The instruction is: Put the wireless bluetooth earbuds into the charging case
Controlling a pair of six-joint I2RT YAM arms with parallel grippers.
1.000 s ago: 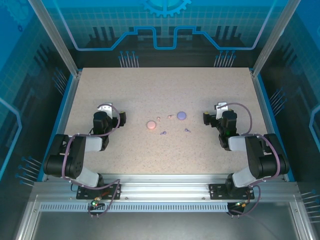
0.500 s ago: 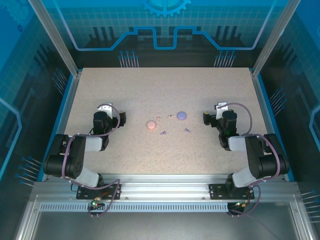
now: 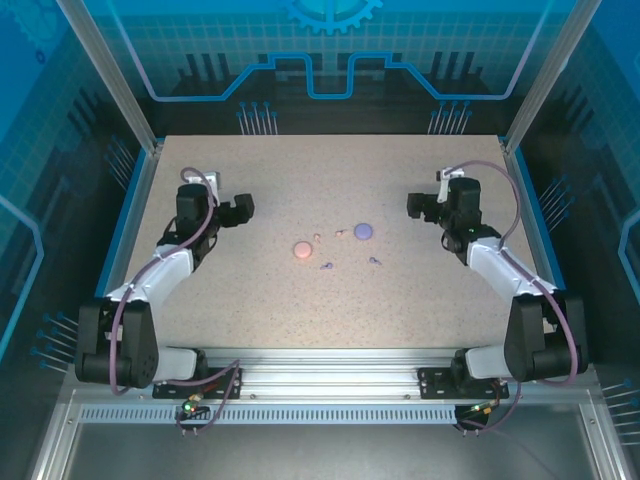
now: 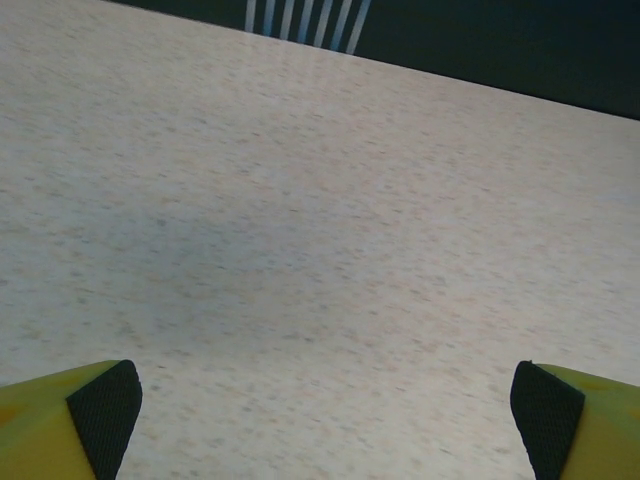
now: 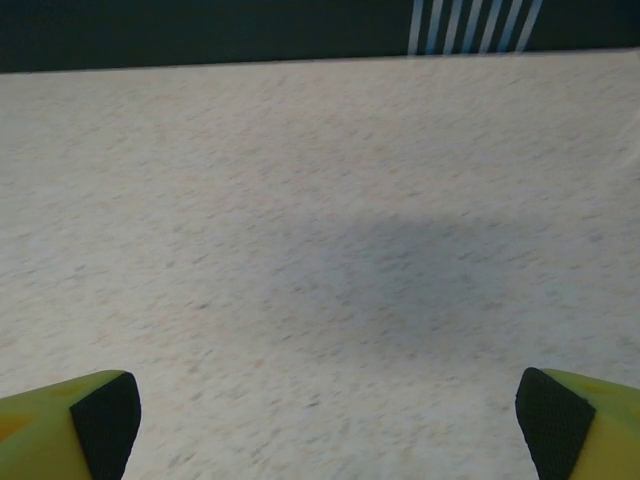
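Two round charging cases lie mid-table, a pink case [image 3: 301, 249] and a purple case [image 3: 363, 231]; whether they are open I cannot tell. The earbuds are tiny specks around them: two pale pink earbuds [image 3: 317, 236] [image 3: 339, 233] between the cases and two purple earbuds [image 3: 326, 266] [image 3: 374, 261] nearer me. My left gripper [image 3: 241, 208] [image 4: 325, 415] hangs open left of the pink case, well apart from it. My right gripper [image 3: 414, 207] [image 5: 328, 420] hangs open right of the purple case. Both wrist views have bare table between the fingertips.
The speckled beige table [image 3: 330, 310] is bounded by blue-edged rails [image 3: 128, 215] at the sides and a dark back wall [image 3: 330, 110]. Both arms reach forward along the left and right sides, leaving the cases and buds between them.
Both arms have risen from their folded pose, lifting the grippers higher above the table. The jaws have stayed open. Cases and earbuds have not moved.
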